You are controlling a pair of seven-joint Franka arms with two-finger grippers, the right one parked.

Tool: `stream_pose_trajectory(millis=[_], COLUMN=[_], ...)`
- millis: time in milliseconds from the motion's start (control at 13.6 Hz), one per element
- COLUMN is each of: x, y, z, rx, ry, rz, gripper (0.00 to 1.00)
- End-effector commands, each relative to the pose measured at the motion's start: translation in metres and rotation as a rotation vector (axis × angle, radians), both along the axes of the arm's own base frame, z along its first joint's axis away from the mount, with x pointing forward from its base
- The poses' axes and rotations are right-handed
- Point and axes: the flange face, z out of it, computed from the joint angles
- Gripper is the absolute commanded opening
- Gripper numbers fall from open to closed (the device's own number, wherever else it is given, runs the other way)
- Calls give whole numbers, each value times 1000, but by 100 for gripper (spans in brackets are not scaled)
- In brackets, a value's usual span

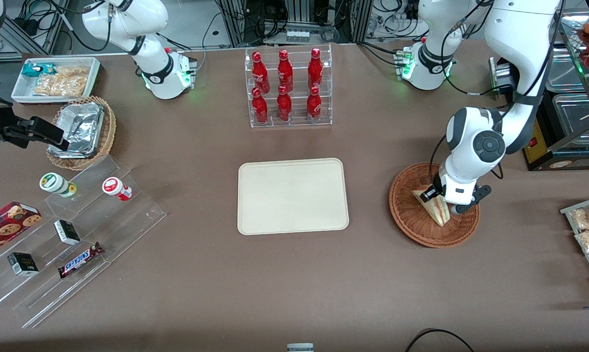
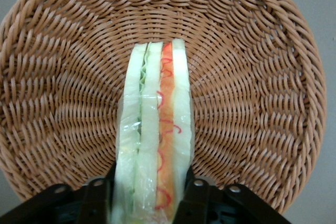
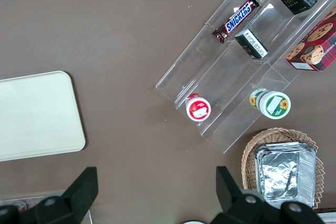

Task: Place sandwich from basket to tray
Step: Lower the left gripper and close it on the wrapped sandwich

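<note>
white bin at the parked arm's end of the table: snack packets inside. nearer the front camera than the bin, tan wicker basket holds stacked foil containers. clear stepped display, nearer the camera again: two round cups, one green-lidded, one red-lidded; two small dark boxes; a snickers bar; a red cookie box at its edge.

table middle: clear acrylic rack with six red bottles in two rows of three, upright. nearer the camera than the rack, the tray lies flat, cream, nothing on it.

toward the working arm's end: the basket, reddish-brown wicker, round and shallow. the sandwich is in it, standing on edge. in the wrist view the sandwich shows white bread slices with green and orange-red filling lines, under clear wrap, and the weave of the basket lies all round it.

gripper is down inside the basket at the sandwich. wrist view: the gripper has one black finger on each side of the wedge, pressed against the bread faces, so the pincer is closed onto the sandwich. whether the sandwich rests on the wicker or is just clear of it, cannot tell.

table edge at the working arm's end: a tray of bagged snacks, partly out of frame.
</note>
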Motion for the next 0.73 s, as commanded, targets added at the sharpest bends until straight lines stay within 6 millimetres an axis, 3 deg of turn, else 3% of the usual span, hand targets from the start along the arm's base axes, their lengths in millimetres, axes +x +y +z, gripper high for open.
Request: stream_pose_trajectory(millis=[0,294,440,661], x=[8,20,20,15], y=[2,-15,-43,-93], z=[35,76,91,97], rx=[16,32,27,5], ry=[19,114,167,169], rz=[-57,-166,-274,-370], gripper=[3,3,4,4])
